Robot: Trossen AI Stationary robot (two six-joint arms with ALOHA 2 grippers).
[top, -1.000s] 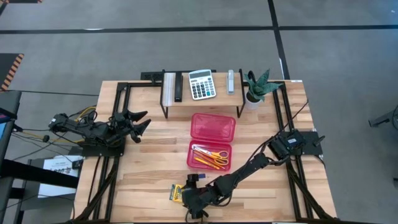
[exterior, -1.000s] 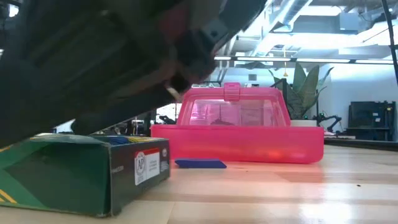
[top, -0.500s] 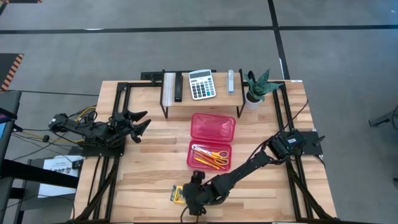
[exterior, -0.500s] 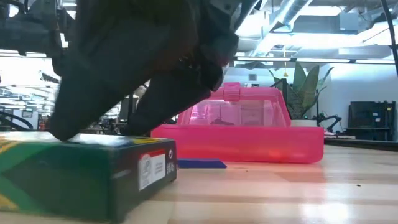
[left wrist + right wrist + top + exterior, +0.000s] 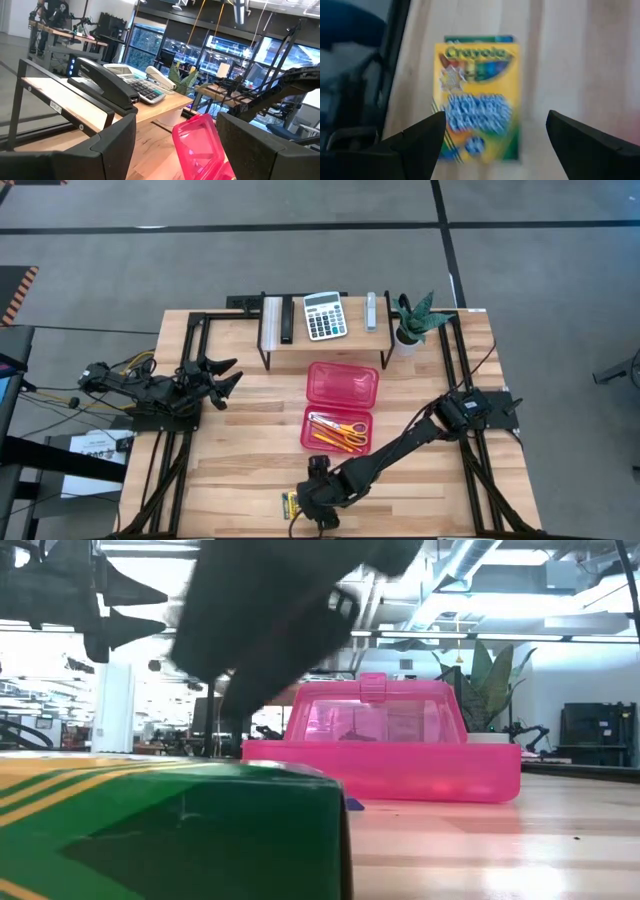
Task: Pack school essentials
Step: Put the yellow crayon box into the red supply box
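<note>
The yellow-green crayon box [image 5: 291,502] lies flat near the table's near edge. It fills the lower left of the low view [image 5: 170,830]. My right gripper [image 5: 308,508] is over it and open. In the right wrist view, the fingers stand on either side of the box [image 5: 477,95]. The open red case [image 5: 340,406] holds the yellow-handled scissors [image 5: 348,428] and the pencils [image 5: 325,438]. A bit of the blue eraser [image 5: 354,805] shows in front of the case. My left gripper [image 5: 228,373] waits open at the table's left edge. My right gripper comes at the crayon box from above. Its fingers [image 5: 420,142] are spread wider than the box. I cannot tell whether they touch it.
A raised shelf at the far side carries the grey calculator [image 5: 325,315] and a black stapler [image 5: 286,320]. A potted plant [image 5: 412,320] stands to the right of it. Bare wood lies to the left and right of the case.
The crayon box has slid toward the table's near edge and now lies close in front of the low camera. My right gripper has moved a little to the right and now shows higher above the box.
</note>
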